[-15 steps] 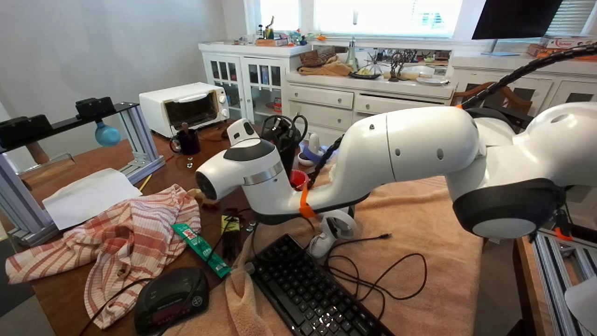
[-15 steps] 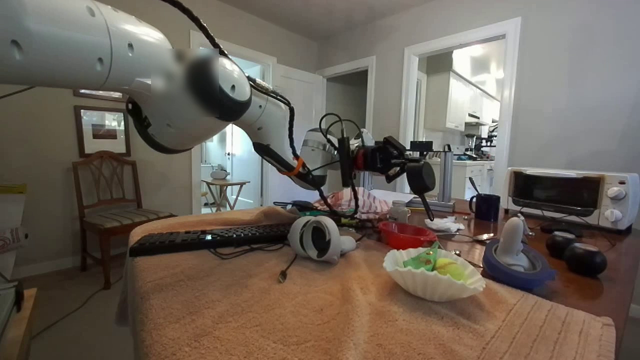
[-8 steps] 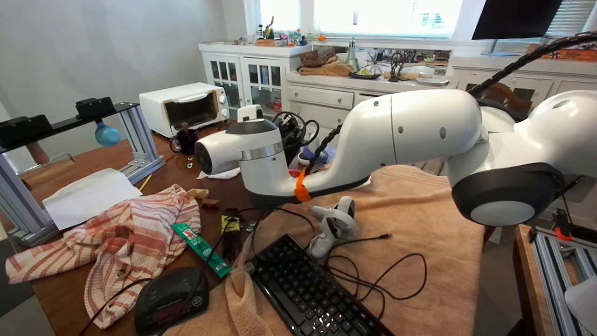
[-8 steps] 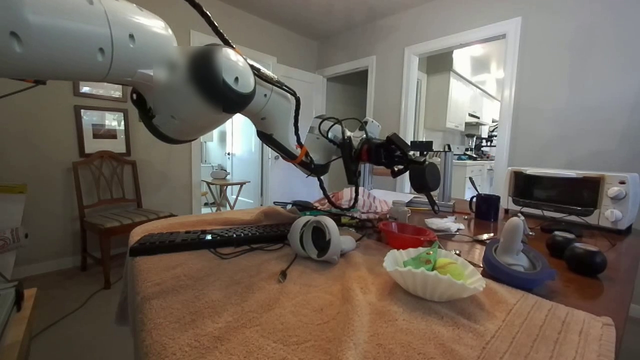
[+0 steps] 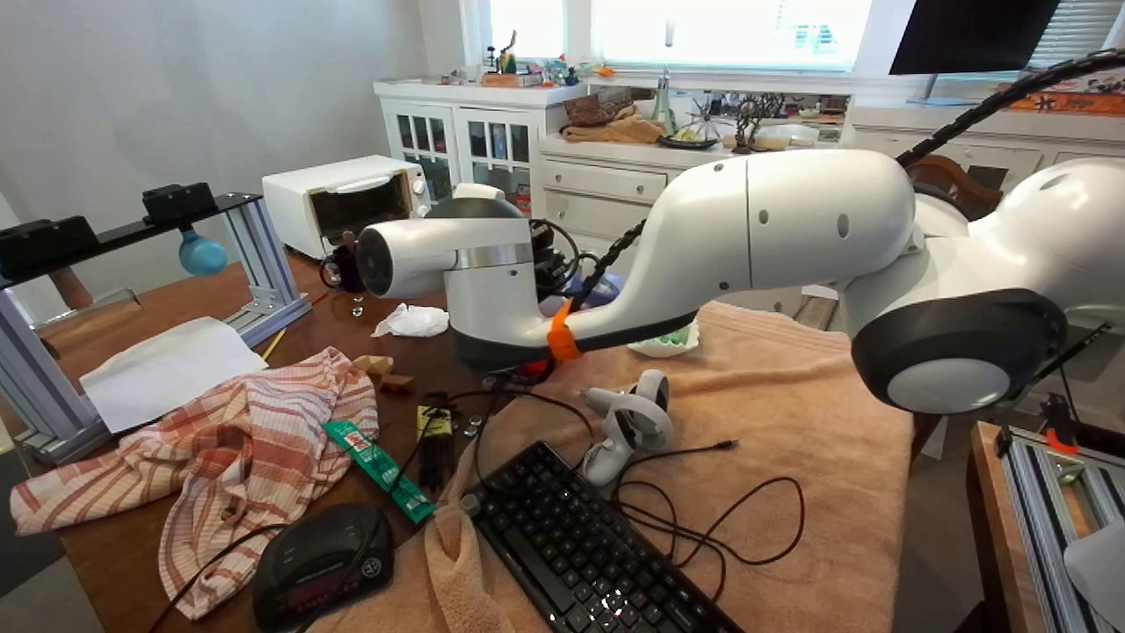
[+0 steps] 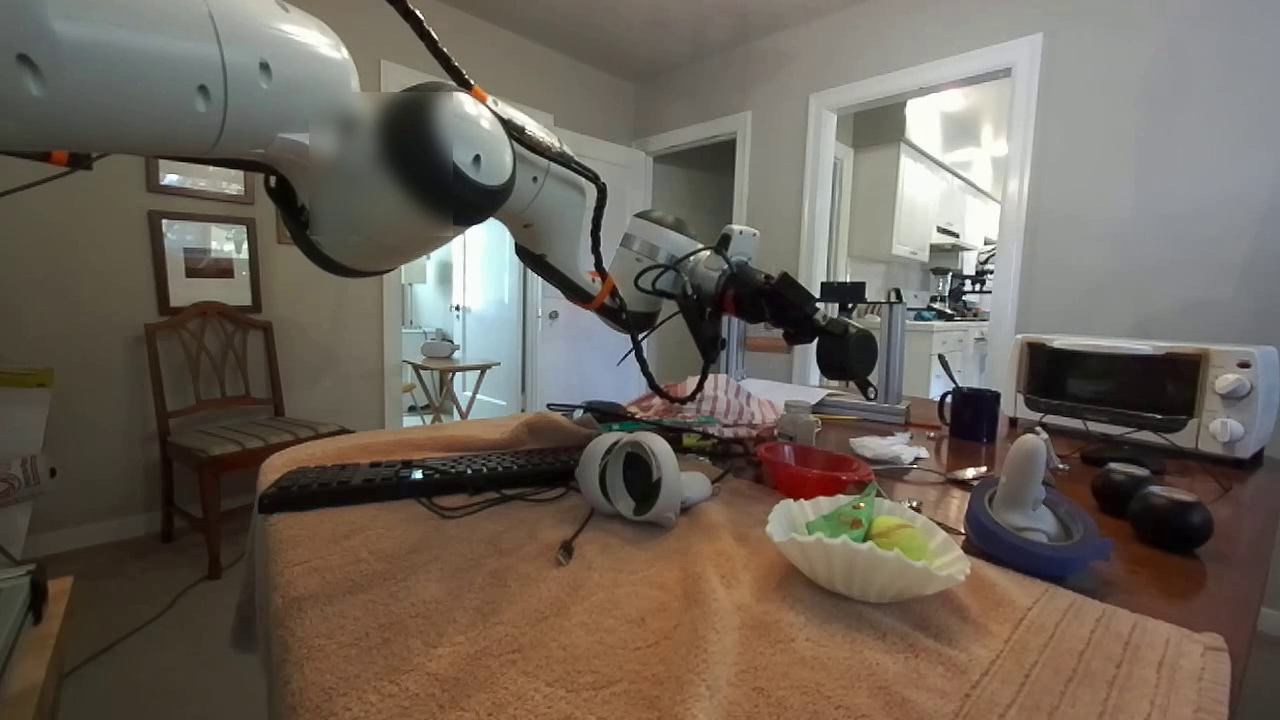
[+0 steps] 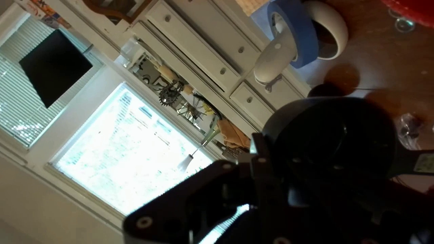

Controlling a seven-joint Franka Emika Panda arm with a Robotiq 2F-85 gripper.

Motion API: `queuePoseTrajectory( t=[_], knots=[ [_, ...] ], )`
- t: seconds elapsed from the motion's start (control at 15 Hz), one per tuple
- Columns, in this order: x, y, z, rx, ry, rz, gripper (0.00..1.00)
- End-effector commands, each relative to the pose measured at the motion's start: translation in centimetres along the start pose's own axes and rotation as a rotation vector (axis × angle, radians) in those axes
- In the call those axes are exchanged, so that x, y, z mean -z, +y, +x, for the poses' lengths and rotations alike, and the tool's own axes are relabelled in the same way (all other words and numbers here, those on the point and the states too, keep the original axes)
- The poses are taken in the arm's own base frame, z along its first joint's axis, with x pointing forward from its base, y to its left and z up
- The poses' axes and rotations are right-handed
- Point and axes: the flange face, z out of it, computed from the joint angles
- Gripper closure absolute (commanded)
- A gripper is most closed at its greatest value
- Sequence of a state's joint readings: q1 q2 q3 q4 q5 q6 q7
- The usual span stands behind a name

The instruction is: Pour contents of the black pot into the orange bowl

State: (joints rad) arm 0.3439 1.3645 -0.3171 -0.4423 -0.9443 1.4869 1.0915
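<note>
My gripper (image 6: 822, 328) is shut on the rim of the black pot (image 6: 850, 356) and holds it tilted in the air above the table. The pot's short handle points down and to the right. In the wrist view the gripper (image 7: 275, 152) is dark against the pot (image 7: 335, 135), and its contents cannot be made out. The red-orange bowl (image 6: 812, 472) sits on the table below and slightly left of the pot, apart from it. It shows at the top right corner of the wrist view (image 7: 415, 10). In an exterior view the arm hides the pot and most of the bowl (image 5: 533, 369).
A white fluted bowl (image 6: 850, 572) with green and yellow things stands beside the red-orange bowl. Around are a white controller (image 6: 630, 478), a blue-ringed controller (image 6: 1030, 530), black keyboard (image 5: 589, 545), mug (image 6: 972, 414), small bottle (image 6: 798, 423), white toaster oven (image 6: 1240, 400) and metal frame (image 5: 250, 255).
The forearm and wrist have risen, and the gripper has tipped to point further downward. The pot has turned with it, staying at about the same height, its handle swinging up and to the right.
</note>
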Motion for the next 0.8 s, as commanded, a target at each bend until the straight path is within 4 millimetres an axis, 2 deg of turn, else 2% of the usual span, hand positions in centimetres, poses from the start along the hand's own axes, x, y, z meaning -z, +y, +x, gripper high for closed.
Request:
queuePoseTrajectory(
  t=[0.0, 0.4, 0.73],
  knots=[
    [0.2, -0.5, 0.9, -0.154, -0.024, 0.113, 0.99],
    [0.9, -2.0, 2.0, -0.370, -0.012, 0.296, 0.99],
    [0.9, -3.4, 2.0, -0.455, -0.053, 0.437, 0.99]
  ],
)
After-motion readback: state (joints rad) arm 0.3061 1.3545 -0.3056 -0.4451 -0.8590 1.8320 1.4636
